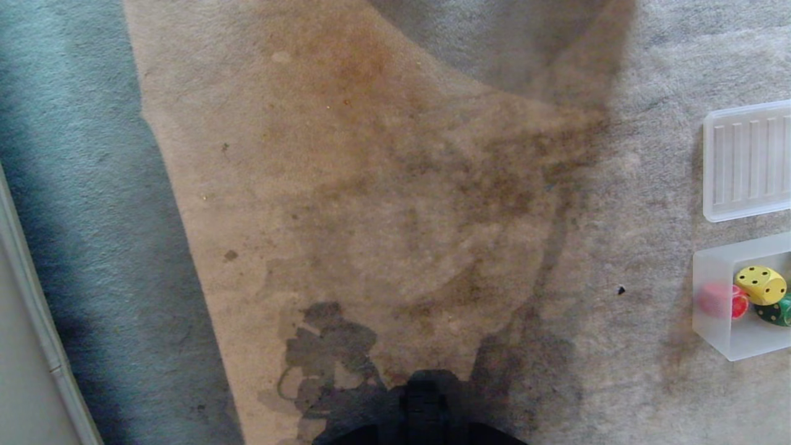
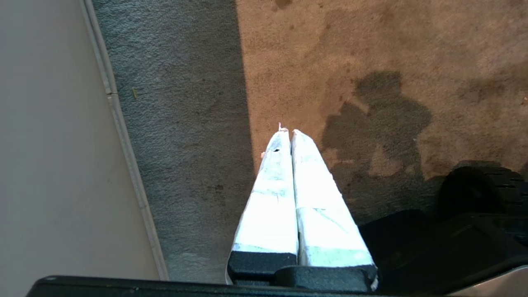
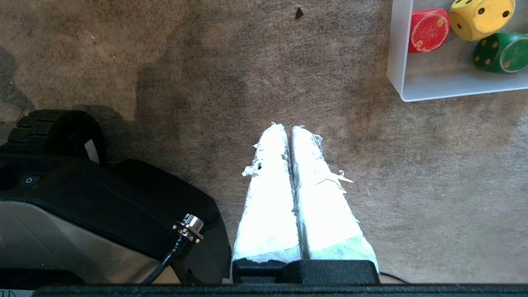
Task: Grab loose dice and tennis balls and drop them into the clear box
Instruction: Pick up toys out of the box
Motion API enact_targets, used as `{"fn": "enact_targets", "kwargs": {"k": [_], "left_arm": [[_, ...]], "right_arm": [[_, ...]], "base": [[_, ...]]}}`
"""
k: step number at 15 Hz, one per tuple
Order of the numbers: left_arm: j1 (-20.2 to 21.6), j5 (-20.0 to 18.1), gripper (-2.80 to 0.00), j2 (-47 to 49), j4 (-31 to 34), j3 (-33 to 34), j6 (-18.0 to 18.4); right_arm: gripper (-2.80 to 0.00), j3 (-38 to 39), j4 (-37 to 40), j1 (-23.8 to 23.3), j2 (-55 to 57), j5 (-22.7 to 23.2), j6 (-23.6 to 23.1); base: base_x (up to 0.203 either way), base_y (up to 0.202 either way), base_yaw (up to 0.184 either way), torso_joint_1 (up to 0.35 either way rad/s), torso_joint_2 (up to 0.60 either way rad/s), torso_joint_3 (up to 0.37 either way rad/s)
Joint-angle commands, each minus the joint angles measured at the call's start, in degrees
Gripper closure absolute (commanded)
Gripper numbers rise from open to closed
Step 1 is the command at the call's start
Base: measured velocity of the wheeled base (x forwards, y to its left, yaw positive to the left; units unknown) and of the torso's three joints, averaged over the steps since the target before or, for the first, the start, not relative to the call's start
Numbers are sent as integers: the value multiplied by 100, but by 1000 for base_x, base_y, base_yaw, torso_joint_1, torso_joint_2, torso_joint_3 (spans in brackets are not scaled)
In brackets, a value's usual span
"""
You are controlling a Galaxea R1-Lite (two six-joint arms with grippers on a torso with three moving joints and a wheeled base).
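Risk here is me missing stuff: no fuzzy tennis balls or beige die in view. Frosted translucent plastic tub [image 1: 710, 296] sits off to my right on shaggy grey carpet [image 1: 618, 383], holding glossy yellow [image 1: 761, 284], red [image 1: 717, 301] and dark green [image 1: 780, 311] rounded dice. My left gripper [image 2: 287, 132] and right gripper [image 3: 286, 127] hang pressed together, empty.

The right gripper [image 3: 288, 128] hangs over grey carpet [image 3: 206, 62], its white-wrapped fingers [image 3: 268, 185] pressed together and empty. Well apart, the clear box [image 3: 398, 62] holds a red die [image 3: 428, 29], yellow die [image 3: 480, 16] and dark green die [image 3: 501, 53].
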Motion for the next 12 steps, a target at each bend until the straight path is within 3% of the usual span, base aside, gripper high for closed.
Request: {"fn": "enact_targets", "kwargs": {"k": [1,12], "left_arm": [[0,2,0,-2,0,9,-2],[0,2,0,-2,0,8,-2]], "right_arm": [[0,-2,4,1,-1,4,-6],[0,-2,4,1,-1,4,2]], "base": [[0,0,0,2,5,102],[0,0,0,2,3,198]]}}
